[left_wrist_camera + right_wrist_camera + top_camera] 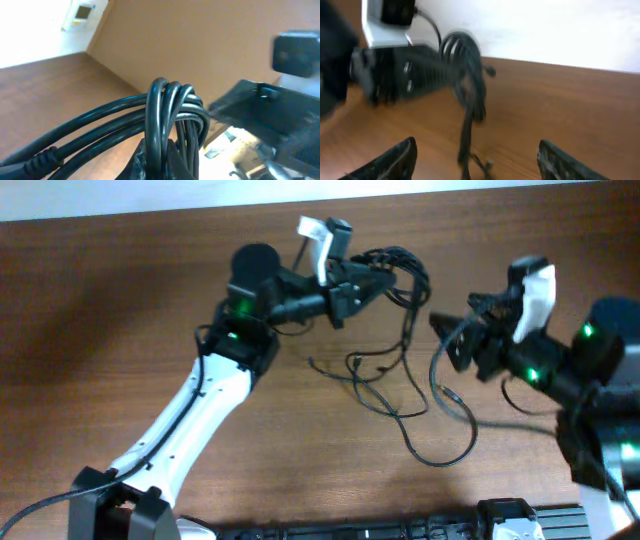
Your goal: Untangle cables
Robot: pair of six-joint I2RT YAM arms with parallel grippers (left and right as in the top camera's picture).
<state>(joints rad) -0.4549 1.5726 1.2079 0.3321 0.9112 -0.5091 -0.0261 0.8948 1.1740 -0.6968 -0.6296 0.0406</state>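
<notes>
Both partly blurred: left pincer (386, 276) tight on bunched cables (161, 115), contact hidden; right pincer (450, 332) wide apart, empty.

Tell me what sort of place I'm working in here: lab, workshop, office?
Probably an indoor robot test bench, lab or office style. A brown wood-grain table meets a plain white wall, and thin black cables trail across it. No workshop machinery shows.

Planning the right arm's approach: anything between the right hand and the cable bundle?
Nothing visible. The open right hand faces the cable bundle across the table; only its own loose strands hang below. The left hand grips the bundle from the other side.
</notes>
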